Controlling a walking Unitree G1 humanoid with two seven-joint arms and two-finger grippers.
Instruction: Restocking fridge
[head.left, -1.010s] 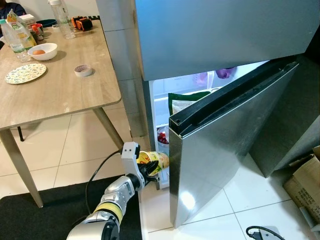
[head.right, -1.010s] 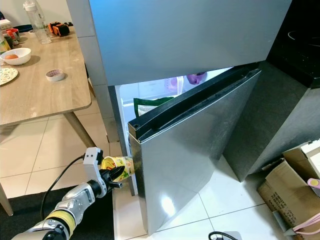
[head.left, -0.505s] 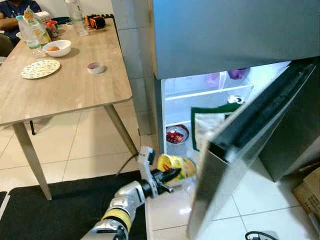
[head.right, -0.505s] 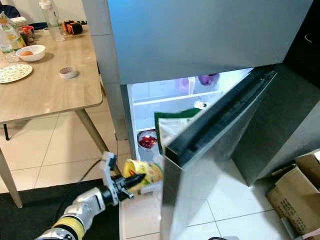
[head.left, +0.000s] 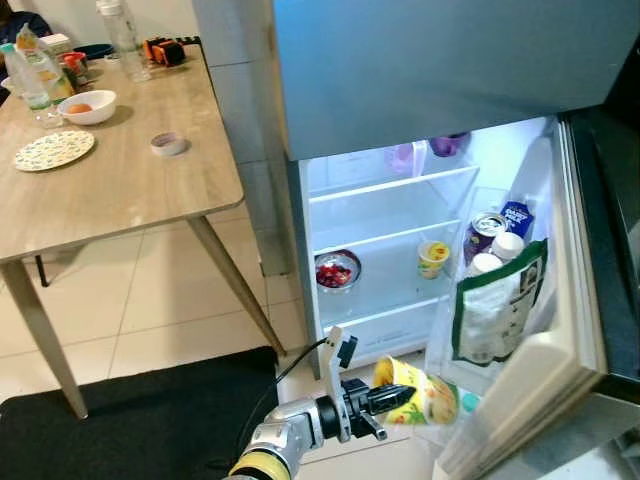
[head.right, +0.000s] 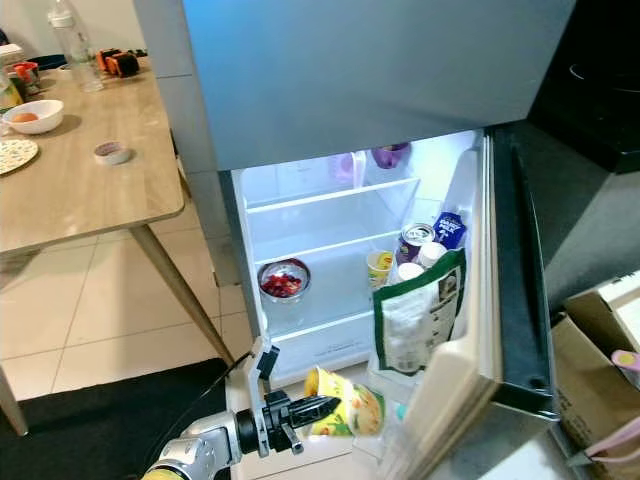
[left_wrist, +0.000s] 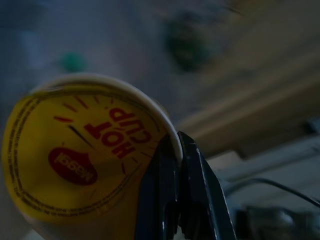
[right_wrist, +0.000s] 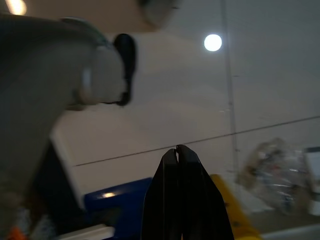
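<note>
Reaching low and forward, your left gripper (head.left: 392, 400) is pinched onto the rim of the yellow noodle cup (head.left: 418, 391), arm stretched nearly level above the floor. You've got the cup tipped on its side just before the open fridge (head.left: 380, 240), beside its door shelf (head.left: 520, 370). Your right gripper (right_wrist: 179, 156) has its fingers pressed together, holding nothing.
</note>
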